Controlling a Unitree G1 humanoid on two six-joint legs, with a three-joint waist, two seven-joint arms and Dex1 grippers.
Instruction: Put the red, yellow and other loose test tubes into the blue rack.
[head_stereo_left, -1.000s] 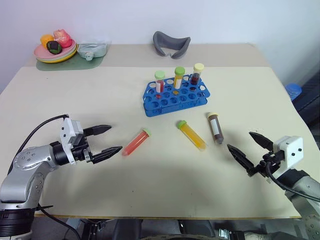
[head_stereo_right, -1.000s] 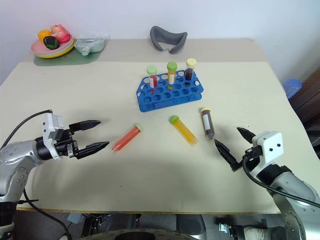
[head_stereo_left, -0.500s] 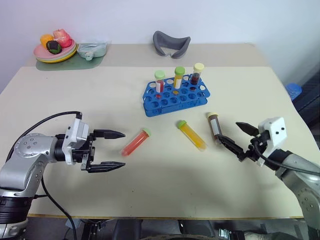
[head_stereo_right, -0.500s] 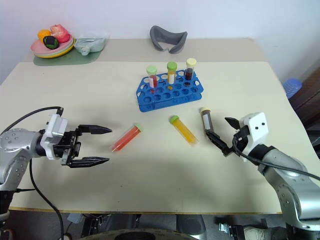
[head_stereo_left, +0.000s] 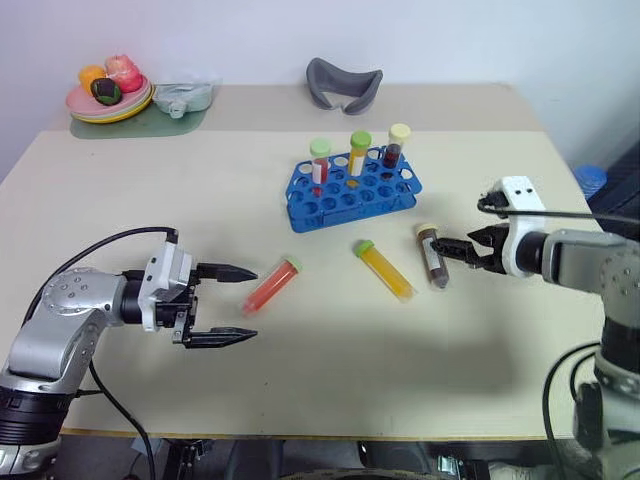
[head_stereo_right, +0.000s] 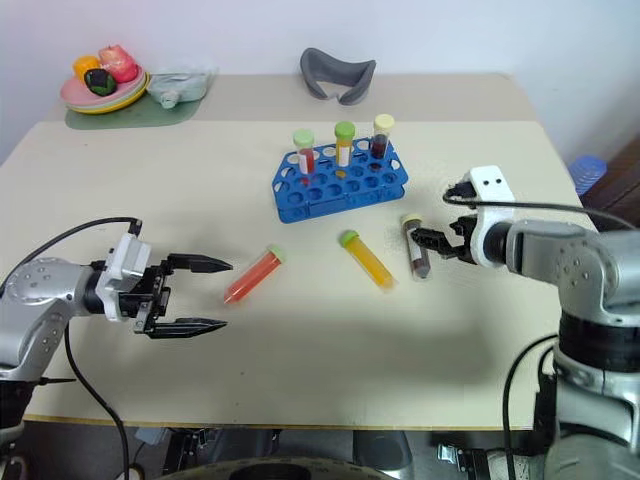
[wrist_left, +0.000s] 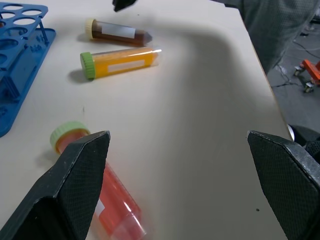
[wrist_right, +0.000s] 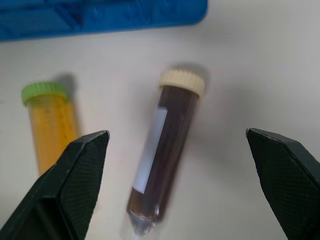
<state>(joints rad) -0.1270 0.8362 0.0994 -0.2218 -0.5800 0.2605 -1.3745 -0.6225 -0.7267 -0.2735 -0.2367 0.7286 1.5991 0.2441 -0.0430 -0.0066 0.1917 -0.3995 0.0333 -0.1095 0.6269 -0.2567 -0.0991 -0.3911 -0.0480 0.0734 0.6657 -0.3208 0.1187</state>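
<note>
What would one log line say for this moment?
left gripper: open by red tube | right gripper: open at brown tube | yellow tube: loose | blue rack

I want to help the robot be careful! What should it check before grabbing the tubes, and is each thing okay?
1. Right tool open: ok.
2. Brown tube lined up between its fingers: ok.
3. Left tool open, beside the red tube: ok.
4. Yellow tube lying apart from the brown one: ok.
5. Blue rack has free holes: ok.
6. All three caps screwed tight: cannot tell.
</note>
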